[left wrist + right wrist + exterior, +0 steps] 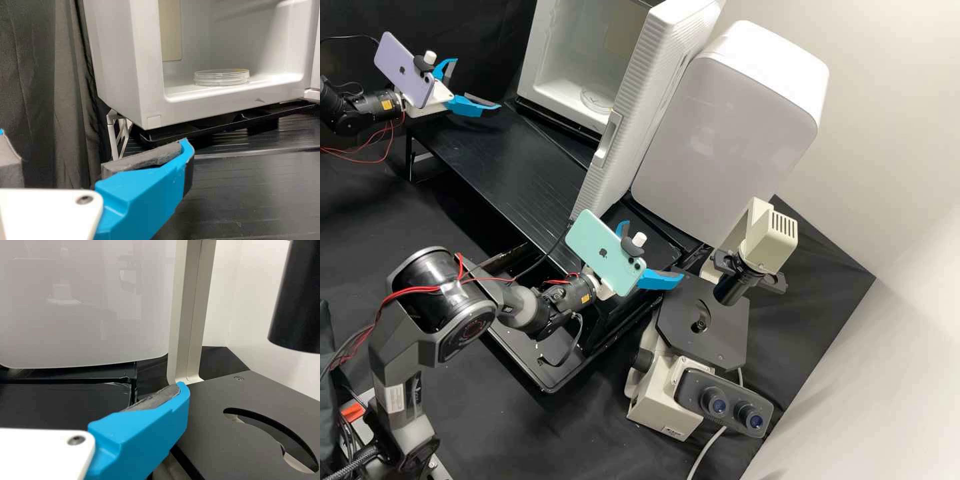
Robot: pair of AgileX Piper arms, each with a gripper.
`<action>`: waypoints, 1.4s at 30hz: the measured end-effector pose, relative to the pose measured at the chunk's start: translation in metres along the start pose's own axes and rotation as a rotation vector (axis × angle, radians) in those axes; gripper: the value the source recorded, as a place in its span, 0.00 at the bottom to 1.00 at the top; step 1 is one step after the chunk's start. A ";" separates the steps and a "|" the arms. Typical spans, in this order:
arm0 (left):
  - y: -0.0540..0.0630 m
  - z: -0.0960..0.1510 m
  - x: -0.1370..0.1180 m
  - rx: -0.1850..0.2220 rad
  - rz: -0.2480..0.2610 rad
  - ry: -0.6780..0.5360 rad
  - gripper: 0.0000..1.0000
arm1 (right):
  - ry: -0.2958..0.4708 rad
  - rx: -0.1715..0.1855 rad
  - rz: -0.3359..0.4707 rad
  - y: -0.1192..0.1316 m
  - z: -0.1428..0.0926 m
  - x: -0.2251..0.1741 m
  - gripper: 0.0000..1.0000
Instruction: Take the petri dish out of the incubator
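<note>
A clear petri dish (221, 76) lies on the floor of the white incubator (567, 53), whose door (640, 100) stands swung open; the same petri dish (597, 99) shows faintly in the high view. My left gripper (479, 101) hovers over the black shelf, well short of the incubator's opening and to its left, open and holding nothing. Its blue finger (150, 190) points toward the chamber. My right gripper (661, 277) is open and empty beside the microscope stage, below the door, with its finger (145, 435) over the stage edge.
A microscope (700, 373) stands at the front right, its black stage (240, 415) close to my right gripper. A large white box (733, 133) sits behind the door. A long black shelf (513, 167) runs from the incubator toward the front.
</note>
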 end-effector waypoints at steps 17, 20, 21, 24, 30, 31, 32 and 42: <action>-0.002 0.011 0.000 -0.013 -0.013 -0.065 1.00 | 0.000 0.000 0.000 0.000 0.000 0.000 1.00; -0.001 0.024 0.001 -0.007 -0.028 -0.130 1.00 | 0.000 0.000 0.000 0.000 0.000 0.000 1.00; 0.000 0.028 0.001 0.001 -0.030 -0.151 1.00 | 0.000 0.000 0.000 0.000 0.000 0.000 1.00; 0.003 0.042 0.003 0.029 -0.030 -0.226 1.00 | 0.000 0.000 0.000 0.000 0.000 0.000 1.00; 0.010 0.065 0.007 0.043 -0.018 -0.337 1.00 | 0.000 0.000 0.000 0.000 0.000 0.000 1.00; 0.012 0.068 0.008 0.045 -0.012 -0.352 1.00 | 0.000 0.000 0.000 0.000 0.000 0.000 1.00; 0.014 0.071 0.009 0.041 -0.007 -0.362 1.00 | 0.000 0.000 0.000 0.000 0.000 0.000 1.00; 0.024 0.096 0.020 0.005 -0.032 -0.453 1.00 | 0.000 0.000 0.000 0.000 0.000 0.000 1.00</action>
